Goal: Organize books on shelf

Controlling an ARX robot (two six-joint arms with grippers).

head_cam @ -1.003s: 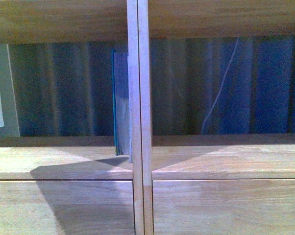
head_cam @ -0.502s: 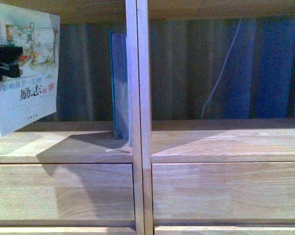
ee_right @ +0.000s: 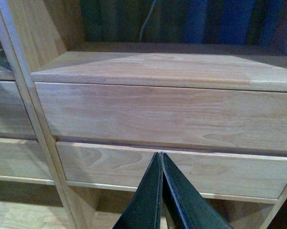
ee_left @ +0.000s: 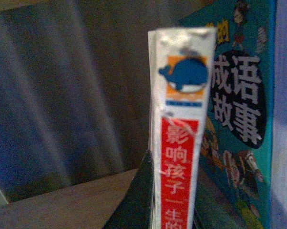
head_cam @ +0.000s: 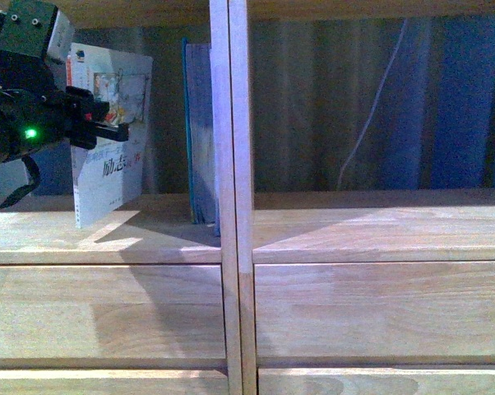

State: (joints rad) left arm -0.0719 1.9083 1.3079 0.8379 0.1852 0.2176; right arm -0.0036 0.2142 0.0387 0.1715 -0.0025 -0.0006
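Note:
In the front view my left gripper (head_cam: 108, 130) is shut on the white paperback (head_cam: 108, 177), holding it nearly upright in the left compartment of the light-wood shelf (head_cam: 231, 239). Its bottom corner is close to the shelf board. To its right the teal-edged book (head_cam: 200, 132) stands against the centre divider. The left wrist view shows the paperback's red-and-white spine (ee_left: 179, 143) between my dark fingers (ee_left: 136, 200), with the teal book's cover (ee_left: 239, 109) just beside it. My right gripper (ee_right: 161, 157) is shut and empty, pointing at a drawer front (ee_right: 181, 167) of the right column.
The centre divider (head_cam: 229, 197) splits the two columns. Plain drawer fronts (head_cam: 379, 309) lie below the shelf board. Behind the open back hang dark blue folds (head_cam: 461, 99) and a thin white cord (head_cam: 371, 115).
My left arm has carried the white paperback to the right and deeper into the left compartment, closer to the teal-edged book. The view has also tilted down a little.

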